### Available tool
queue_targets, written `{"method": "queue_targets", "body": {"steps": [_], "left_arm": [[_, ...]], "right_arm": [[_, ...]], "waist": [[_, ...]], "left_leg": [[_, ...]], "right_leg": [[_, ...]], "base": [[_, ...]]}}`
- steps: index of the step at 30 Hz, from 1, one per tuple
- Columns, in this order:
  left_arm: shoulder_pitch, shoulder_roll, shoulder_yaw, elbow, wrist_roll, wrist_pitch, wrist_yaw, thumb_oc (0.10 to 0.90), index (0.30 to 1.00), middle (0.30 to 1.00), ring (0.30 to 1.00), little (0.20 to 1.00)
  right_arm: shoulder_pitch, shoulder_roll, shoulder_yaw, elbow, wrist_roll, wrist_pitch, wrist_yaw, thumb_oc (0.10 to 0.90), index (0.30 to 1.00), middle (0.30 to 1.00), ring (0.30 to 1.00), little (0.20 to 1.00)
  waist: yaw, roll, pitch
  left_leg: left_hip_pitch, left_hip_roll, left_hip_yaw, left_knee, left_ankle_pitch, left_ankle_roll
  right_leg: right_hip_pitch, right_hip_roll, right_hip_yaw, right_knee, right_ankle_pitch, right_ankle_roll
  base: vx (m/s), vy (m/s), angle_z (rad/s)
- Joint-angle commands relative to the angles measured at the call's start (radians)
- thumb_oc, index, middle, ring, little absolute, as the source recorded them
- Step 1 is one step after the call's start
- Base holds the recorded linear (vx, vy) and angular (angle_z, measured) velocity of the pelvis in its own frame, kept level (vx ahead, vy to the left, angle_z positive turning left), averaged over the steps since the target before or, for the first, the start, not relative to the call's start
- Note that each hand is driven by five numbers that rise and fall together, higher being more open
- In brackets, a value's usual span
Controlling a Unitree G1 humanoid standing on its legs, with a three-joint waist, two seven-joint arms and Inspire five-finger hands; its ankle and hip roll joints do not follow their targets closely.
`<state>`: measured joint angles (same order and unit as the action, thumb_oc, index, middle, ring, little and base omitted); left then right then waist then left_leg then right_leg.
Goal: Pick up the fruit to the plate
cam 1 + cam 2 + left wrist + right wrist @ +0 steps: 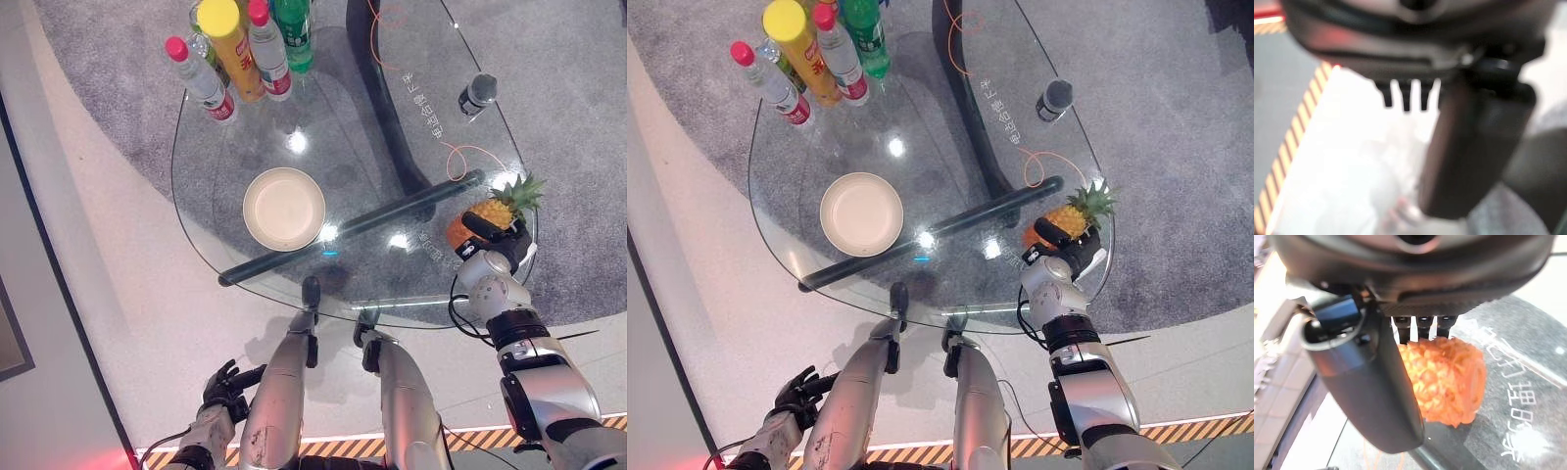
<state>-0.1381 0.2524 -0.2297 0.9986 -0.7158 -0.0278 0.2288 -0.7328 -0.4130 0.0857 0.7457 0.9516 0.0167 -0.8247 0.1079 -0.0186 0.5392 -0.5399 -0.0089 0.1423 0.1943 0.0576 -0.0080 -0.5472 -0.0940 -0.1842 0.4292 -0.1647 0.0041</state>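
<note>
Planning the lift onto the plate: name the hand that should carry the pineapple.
Right. The right hand is already at the pineapple on the glass table's right edge, thumb and fingers around it. The left hand hangs low beside the table, far from fruit and plate.

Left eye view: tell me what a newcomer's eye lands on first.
The pineapple at the glass table's right edge, with the right hand still open around its side. Next, the empty cream plate in the middle, and the cluster of bottles at the far left corner.
</note>
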Motion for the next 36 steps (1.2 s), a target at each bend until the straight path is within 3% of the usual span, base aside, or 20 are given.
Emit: {"method": "queue_targets", "body": {"steps": [1,2,5,9,11,12,13,14,36], "left_arm": [[0.042,-0.034,-0.061,-0.008,-0.039,0.006,0.017,0.800,0.900,0.900,0.900,0.900],[0.041,-0.030,-0.061,-0.010,-0.038,0.008,0.016,0.800,0.900,0.900,0.900,0.900],[0.040,-0.027,-0.062,-0.012,-0.036,0.008,0.017,0.800,0.900,0.900,0.900,0.900],[0.048,-0.015,-0.059,-0.017,-0.034,0.010,0.012,0.800,0.900,0.900,0.900,0.900],[0.050,-0.010,-0.056,-0.016,-0.033,0.010,0.007,0.800,0.900,0.900,0.900,0.900],[0.051,-0.010,-0.054,-0.015,-0.032,0.009,0.005,0.800,0.900,0.900,0.900,0.900],[0.052,-0.009,-0.056,-0.014,-0.035,0.008,0.004,0.800,0.900,0.900,0.900,0.900],[0.054,-0.006,-0.057,-0.017,-0.037,0.008,0.003,0.800,0.900,0.900,0.900,0.900],[0.065,-0.002,-0.060,-0.026,-0.044,-0.018,-0.004,0.800,0.900,0.900,0.900,0.900]], "right_arm": [[-0.007,0.014,0.022,-0.028,0.042,0.091,0.118,0.800,0.900,0.900,0.900,0.900],[-0.009,0.005,0.029,-0.019,0.026,0.139,0.124,0.800,0.900,0.900,0.900,0.900],[-0.009,-0.014,0.043,-0.003,0.011,0.198,0.177,0.800,0.900,0.900,0.900,0.900],[-0.023,-0.036,0.061,0.000,0.020,0.218,0.239,0.800,0.900,0.900,0.900,0.900],[-0.028,-0.043,0.061,0.000,0.030,0.220,0.260,0.682,0.799,0.799,0.799,0.782],[-0.029,-0.044,0.062,-0.002,0.031,0.214,0.272,0.509,0.651,0.651,0.651,0.609],[-0.032,-0.045,0.063,-0.005,0.031,0.213,0.276,0.259,0.436,0.436,0.436,0.359],[-0.032,-0.044,0.068,-0.014,0.031,0.207,0.279,0.100,0.300,0.300,0.300,0.200],[-0.019,-0.050,0.056,-0.049,0.053,0.218,0.270,0.100,0.300,0.300,0.300,0.200]], "waist": [[0.022,0.018,-0.019],[0.023,0.017,-0.019],[0.023,0.013,-0.019],[0.029,0.009,-0.019],[0.030,0.008,-0.019],[0.030,0.008,-0.019],[0.030,0.008,-0.019],[0.031,0.008,-0.019],[0.031,0.004,-0.019]], "left_leg": [[0.017,-0.050,-0.014,0.103,-0.093,0.049],[0.015,-0.050,-0.014,0.106,-0.094,0.048],[0.016,-0.050,-0.017,0.104,-0.092,0.048],[0.016,-0.049,-0.021,0.106,-0.091,0.048],[0.015,-0.049,-0.021,0.107,-0.090,0.047],[0.016,-0.050,-0.022,0.107,-0.090,0.047],[0.014,-0.049,-0.022,0.108,-0.090,0.047],[0.013,-0.049,-0.022,0.109,-0.089,0.046],[0.009,-0.048,-0.028,0.120,-0.095,0.050]], "right_leg": [[0.024,-0.029,-0.058,-0.177,0.238,0.035],[0.022,-0.030,-0.059,-0.176,0.240,0.035],[0.024,-0.030,-0.060,-0.178,0.242,0.037],[0.027,-0.030,-0.064,-0.176,0.241,0.037],[0.027,-0.029,-0.064,-0.175,0.240,0.036],[0.028,-0.029,-0.064,-0.175,0.240,0.037],[0.026,-0.029,-0.065,-0.173,0.239,0.036],[0.025,-0.028,-0.064,-0.171,0.239,0.036],[0.026,-0.028,-0.062,-0.164,0.234,0.035]], "base": [[0.00,0.001,0.07],[0.00,-0.004,0.06],[0.00,-0.007,0.03],[0.00,0.000,0.00],[0.00,0.000,0.00],[0.00,0.000,0.00],[0.00,0.000,0.00],[0.00,0.000,0.00],[0.00,0.000,0.00]]}}
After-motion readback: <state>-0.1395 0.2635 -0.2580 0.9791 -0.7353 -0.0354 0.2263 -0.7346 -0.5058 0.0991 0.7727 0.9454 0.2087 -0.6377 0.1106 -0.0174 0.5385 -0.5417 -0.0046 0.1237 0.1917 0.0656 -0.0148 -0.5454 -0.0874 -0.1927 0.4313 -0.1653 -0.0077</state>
